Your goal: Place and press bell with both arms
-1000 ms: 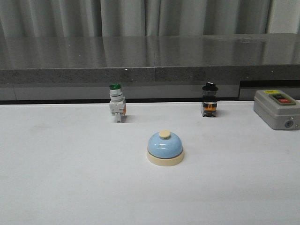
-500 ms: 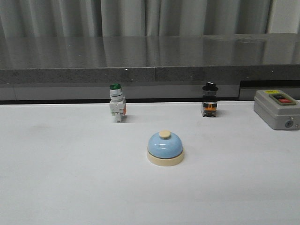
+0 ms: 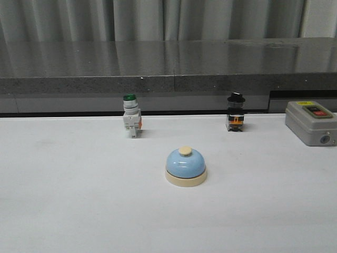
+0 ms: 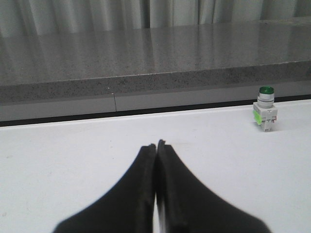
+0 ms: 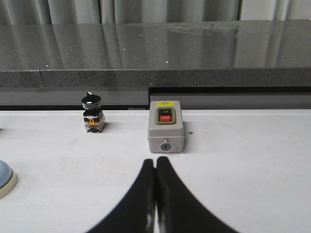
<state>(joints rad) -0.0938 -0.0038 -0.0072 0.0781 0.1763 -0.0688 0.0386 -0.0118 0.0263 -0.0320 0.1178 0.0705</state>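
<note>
The bell (image 3: 185, 167) sits upright at the centre of the front view on the white counter (image 3: 79, 200), untouched (its edge shows at the lower left of the right wrist view). The left pincer (image 4: 156, 145) and right pincer (image 5: 155, 162) are each pressed together, holding nothing, above bare counter.

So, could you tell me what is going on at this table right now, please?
Nothing is being handled at this moment. The bell sits on the white table, with neither arm near it in the front view. The left gripper and right gripper are both shut and empty, well above the table. Pressing is not yet done.
</note>
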